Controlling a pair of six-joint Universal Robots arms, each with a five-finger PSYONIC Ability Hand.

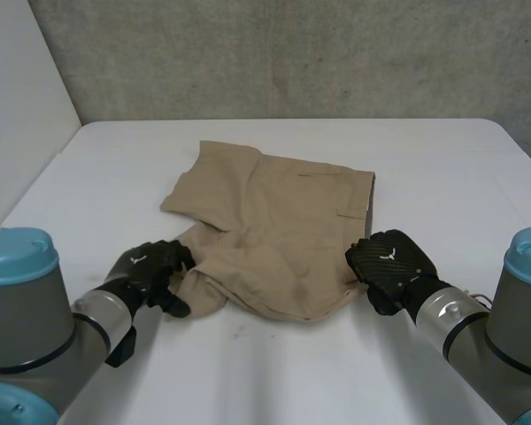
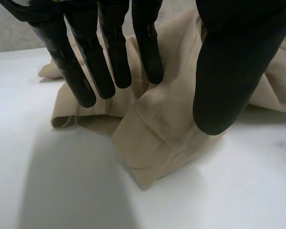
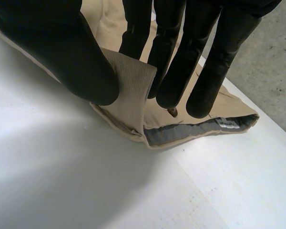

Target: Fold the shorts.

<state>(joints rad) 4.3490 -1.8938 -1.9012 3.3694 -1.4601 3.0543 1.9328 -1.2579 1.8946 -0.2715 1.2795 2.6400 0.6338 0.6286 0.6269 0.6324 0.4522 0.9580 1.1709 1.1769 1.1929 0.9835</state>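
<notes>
1. Left hand: at the near left corner of the shorts, resting low over the table. Fingers were nearly straight and set well apart from the thumb. They reached over the cloth, which rose in a bunched ridge in the gap between them. Nothing was clamped and the hand was relaxed and wide.
2. Shorts: tan, one item, lying on the white table at its middle, between the two hands. They lay mostly flat and partly doubled over, with creases across the upper layer. One leg pointed to the far left. The near left corner was rumpled beside the left hand. The waistband ran along the right side.
3. Right hand: at the near right corner of the shorts, on the waistband end. Its thumb and fingers were closed on a flap of cloth, which stood upright, pinched between them. Beside the fingertips the waistband's grey lining showed along the edge of the cloth, which lay on the table.
</notes>
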